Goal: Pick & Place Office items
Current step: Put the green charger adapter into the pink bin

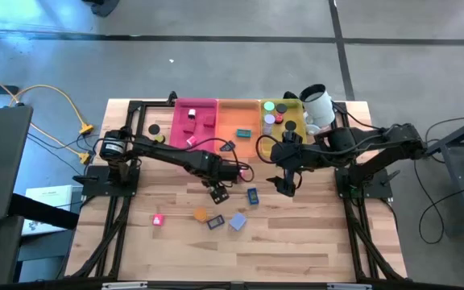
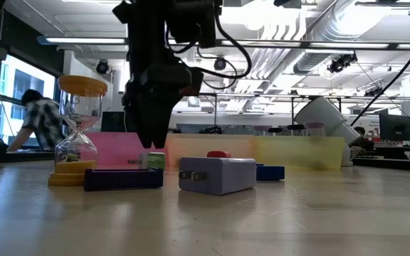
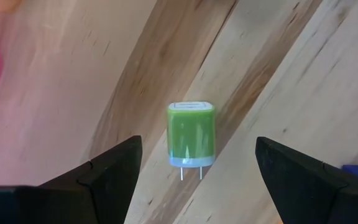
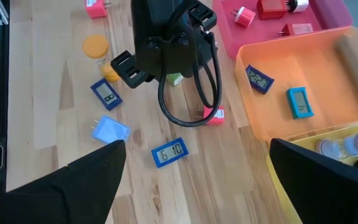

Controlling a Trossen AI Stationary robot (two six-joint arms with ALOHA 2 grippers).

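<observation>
The left gripper [image 3: 194, 171] hangs with jaws open over a green charger [image 3: 191, 139] lying on the table [image 1: 296, 242]. The right gripper [image 1: 287, 187] waits nearby to the right, jaws wide open.

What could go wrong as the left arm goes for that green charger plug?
The green charger lies on its side between the left gripper's open jaws, prongs pointing toward the wrist, so a closing grip could twist or squirt it out. Its rounded shell may also roll on the table. In the right wrist view the left arm's looped cable hangs near a pink charger and might drag it.
</observation>
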